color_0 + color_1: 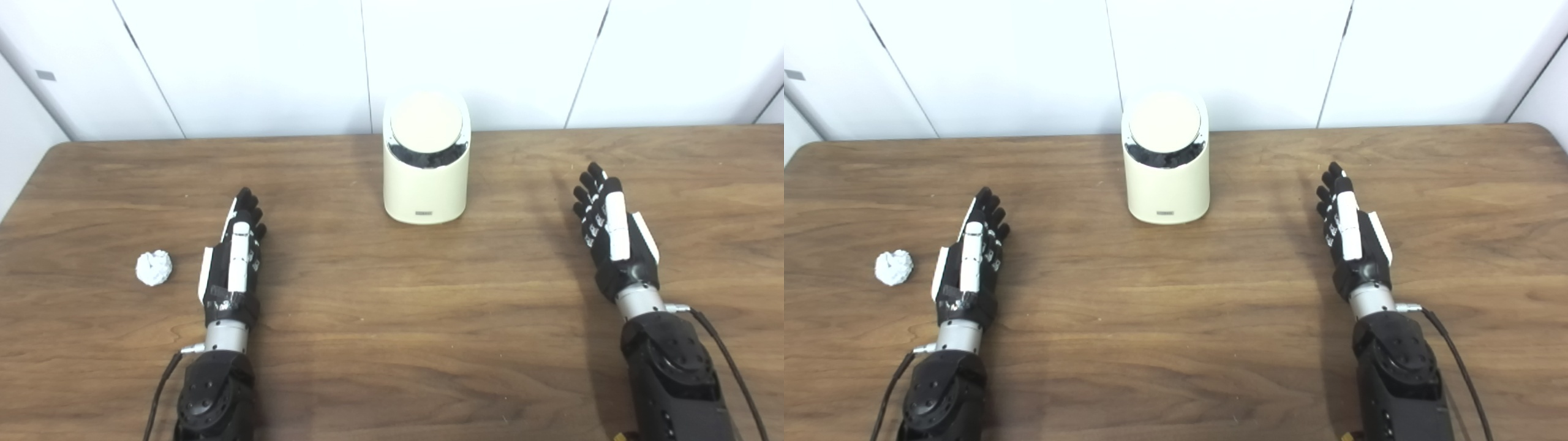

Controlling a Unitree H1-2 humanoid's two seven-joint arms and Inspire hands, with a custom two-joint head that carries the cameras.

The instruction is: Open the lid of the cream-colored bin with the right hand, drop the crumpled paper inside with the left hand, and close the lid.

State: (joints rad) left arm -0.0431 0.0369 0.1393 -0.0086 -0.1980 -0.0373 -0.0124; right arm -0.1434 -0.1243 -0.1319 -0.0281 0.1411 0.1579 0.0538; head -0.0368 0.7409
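A wooden table fills the view, with white wall panels behind it. The cream bin stands upright near the table's far edge, in the middle; its round lid is down, with a dark gap along its front. The left hand and right hand rest well apart, both empty with fingers stretched out. The paper, a white ball, lies just left of the left hand, not touching it.
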